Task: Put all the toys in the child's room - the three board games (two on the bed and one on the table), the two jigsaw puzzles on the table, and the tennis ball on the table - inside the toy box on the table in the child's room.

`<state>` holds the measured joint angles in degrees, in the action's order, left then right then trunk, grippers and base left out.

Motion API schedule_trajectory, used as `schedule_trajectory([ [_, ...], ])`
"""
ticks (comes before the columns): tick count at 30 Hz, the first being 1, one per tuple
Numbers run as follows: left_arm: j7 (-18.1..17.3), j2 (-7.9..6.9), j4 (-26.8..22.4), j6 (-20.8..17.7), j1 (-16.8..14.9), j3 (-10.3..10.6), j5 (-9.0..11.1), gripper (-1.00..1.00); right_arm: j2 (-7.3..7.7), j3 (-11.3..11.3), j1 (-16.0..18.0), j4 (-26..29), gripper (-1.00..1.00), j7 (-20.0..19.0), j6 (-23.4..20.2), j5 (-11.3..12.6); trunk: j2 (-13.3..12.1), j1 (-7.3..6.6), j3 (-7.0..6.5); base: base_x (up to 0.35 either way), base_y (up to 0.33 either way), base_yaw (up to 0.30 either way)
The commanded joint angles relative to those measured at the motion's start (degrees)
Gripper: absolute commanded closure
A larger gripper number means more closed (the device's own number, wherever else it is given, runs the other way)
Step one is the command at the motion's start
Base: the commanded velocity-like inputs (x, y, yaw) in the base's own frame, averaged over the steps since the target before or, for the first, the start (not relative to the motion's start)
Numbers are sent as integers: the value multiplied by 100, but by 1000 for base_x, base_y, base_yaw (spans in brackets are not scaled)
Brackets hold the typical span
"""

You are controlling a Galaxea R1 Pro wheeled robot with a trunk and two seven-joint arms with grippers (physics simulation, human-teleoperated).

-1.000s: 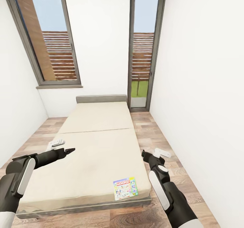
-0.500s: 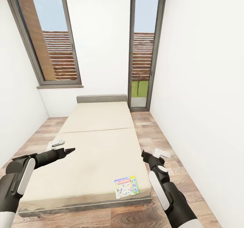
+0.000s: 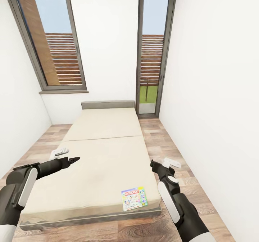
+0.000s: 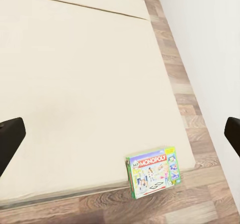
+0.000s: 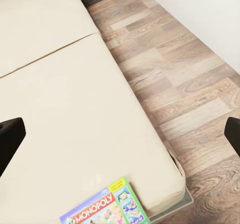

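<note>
1. The left tool [image 3: 70,160], black, hangs over the left side of the bed with its fingers [image 4: 9,141] spread wide apart and nothing between them.
2. The right tool [image 3: 155,165] hovers at the bed's right edge, partly over the floor strip; its fingers [image 5: 10,136] are also parted wide and hold nothing.
3. Between the two arms the low, wide bed with a plain beige two-section mattress [image 3: 104,152] is mostly bare, giving free room over its near section.
4. The colourful pale flat game box [image 3: 133,198] lies flat at the bed's near right corner, close to both the foot edge and the right edge. Its red banner reads "MONOPOLY" [image 4: 153,161].
5. A narrow band of wood-plank floor [image 3: 169,144] runs along the bed's right side to the white wall [image 3: 216,90].
6. Two tall dark-framed windows [image 3: 153,51] stand behind the grey headboard [image 3: 107,104].
</note>
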<state>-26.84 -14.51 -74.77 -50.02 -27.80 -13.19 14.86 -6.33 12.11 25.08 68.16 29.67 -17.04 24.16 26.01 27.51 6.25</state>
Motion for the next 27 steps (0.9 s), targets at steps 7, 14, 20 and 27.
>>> schedule_trajectory([
  [7,-23,1,-3,-41,-6,6,-1,-100,5,5,6,6,-100,39,-27,41,12,3,12,0,0,0],
  [14,-23,1,-3,-46,-6,6,-1,-100,6,1,6,4,-100,38,-46,44,12,3,12,0,72,0],
  [20,-38,1,-3,-55,-6,-2,14,-100,3,-10,6,4,-100,38,-47,58,12,3,12,0,81,0],
  [27,-48,4,-3,-70,-6,5,26,-100,3,-17,6,-2,-100,34,-83,63,12,3,12,0,10,0],
])
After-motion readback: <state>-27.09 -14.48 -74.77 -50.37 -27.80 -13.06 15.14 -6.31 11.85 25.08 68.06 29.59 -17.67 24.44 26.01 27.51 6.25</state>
